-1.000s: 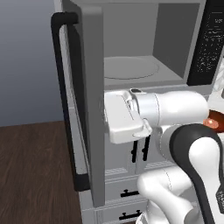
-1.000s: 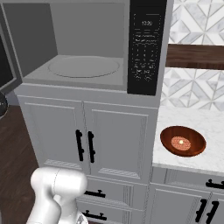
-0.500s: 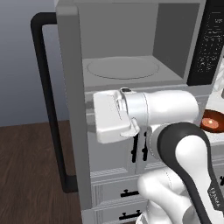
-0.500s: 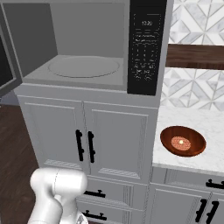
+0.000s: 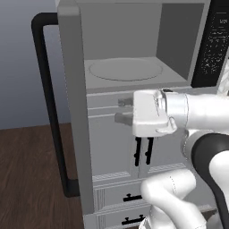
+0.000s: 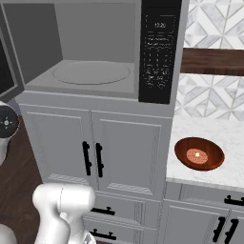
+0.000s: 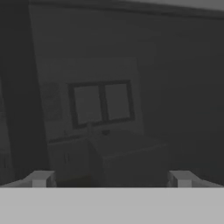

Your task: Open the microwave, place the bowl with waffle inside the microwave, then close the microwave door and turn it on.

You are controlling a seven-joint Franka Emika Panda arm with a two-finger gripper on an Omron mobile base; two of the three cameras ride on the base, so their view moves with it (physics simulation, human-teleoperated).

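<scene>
The microwave (image 5: 176,40) stands open, its round turntable (image 5: 124,69) bare in the grey cavity (image 6: 90,72). The microwave door (image 5: 71,89) is swung out toward me, edge-on, its black bar handle (image 5: 48,112) on the far left. My gripper (image 5: 124,110) hovers just right of the door's inner face, below the cavity floor, open and holding nothing. In the hand view my gripper (image 7: 111,179) faces the door's dark tinted window (image 7: 109,96), fingertips (image 7: 39,178) wide apart. The reddish-brown bowl (image 6: 199,154) with the waffle (image 6: 196,155) sits on the counter to the microwave's right.
Grey panelled cabinets with black handles (image 6: 93,159) stand under the microwave. A tall black control panel (image 6: 159,52) fills its right side. The marble counter (image 6: 219,138) runs right, drawers below, a wooden shelf (image 6: 214,62) above. Dark wood floor (image 5: 27,179) lies left of the door.
The door has swung wider open, its handle moving left. My hand first followed it left, then drew back right and a little up. The jaws stayed open.
</scene>
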